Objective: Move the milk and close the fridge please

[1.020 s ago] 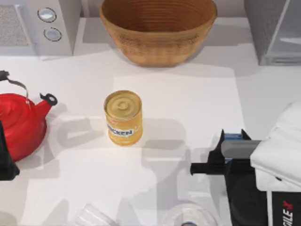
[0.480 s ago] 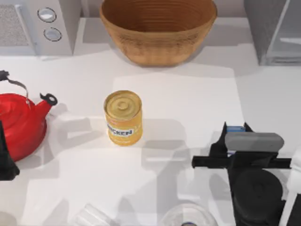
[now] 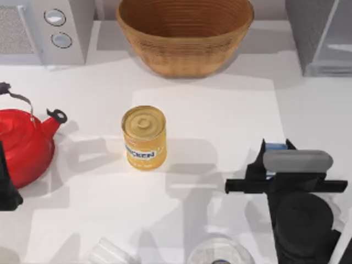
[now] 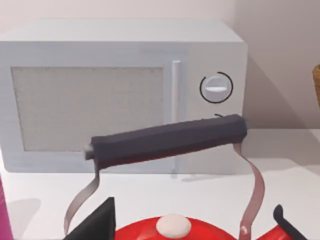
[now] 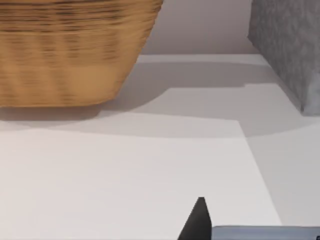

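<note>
The milk (image 3: 275, 147) shows as a small blue top between the black fingers of my right gripper (image 3: 273, 154), at the table's right front. The gripper is shut on it, and the carton's body is hidden under the gripper. In the right wrist view one black fingertip (image 5: 197, 222) rises beside a pale blue-grey strip at the picture's edge. The fridge (image 3: 322, 38) stands at the back right corner, with a speckled grey side (image 5: 287, 45) and a pale front. My left arm (image 3: 6, 184) is parked at the left edge, beside the red kettle.
A yellow chicken can (image 3: 144, 137) stands mid-table. A wicker basket (image 3: 184, 33) sits at the back centre. A light-grey box with two knobs (image 3: 60, 27) is at the back left, and a red kettle (image 3: 25, 143) is in front of it. Two glass items (image 3: 220, 254) sit at the front edge.
My right gripper has shifted a little toward the back of the table with the milk. Its wrist has turned, and the white arm cover has swung mostly out of view.
</note>
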Available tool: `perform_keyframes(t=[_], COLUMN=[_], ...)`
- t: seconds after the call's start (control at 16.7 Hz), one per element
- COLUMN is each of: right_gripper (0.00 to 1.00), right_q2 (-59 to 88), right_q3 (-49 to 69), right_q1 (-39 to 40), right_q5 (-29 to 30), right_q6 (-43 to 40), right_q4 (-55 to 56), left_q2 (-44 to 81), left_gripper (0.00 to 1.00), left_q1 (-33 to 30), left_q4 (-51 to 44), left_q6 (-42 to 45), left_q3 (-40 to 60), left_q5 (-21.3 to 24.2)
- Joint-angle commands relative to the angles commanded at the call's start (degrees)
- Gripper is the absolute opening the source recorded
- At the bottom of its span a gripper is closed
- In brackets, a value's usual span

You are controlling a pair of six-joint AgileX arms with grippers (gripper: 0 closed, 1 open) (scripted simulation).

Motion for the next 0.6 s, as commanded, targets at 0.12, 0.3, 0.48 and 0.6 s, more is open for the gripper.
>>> perform_keyframes(t=[0.12,0.3,0.48,0.6], right_gripper=[0.00,0.00,0.00,0.00], right_q2=[-1.96,-6.11,-10.52,-12.88], right_q3=[0.11,0.57,1.13,1.52], right_q1=[-3.01,-10.70,-18.34,-22.03], right_q5=[-2.48,-9.24,-16.65,-21.44], right_q6=[-0.67,-1.67,-2.56,-3.20], right_q4=[-1.84,-5.19,-8.35,-10.21], left_q2=[0.00,0.00,0.00,0.00], left_gripper=[1.00,1.00,1.00,1.00], left_q1=[0.00,0.00,0.00,0.00], left_q4=[0.00,0.00,0.00,0.00], left_q6=[0.00,0.00,0.00,0.00], left_q3=[0.00,0.00,0.00,0.00], left_q5=[0.00,0.00,0.00,0.00])
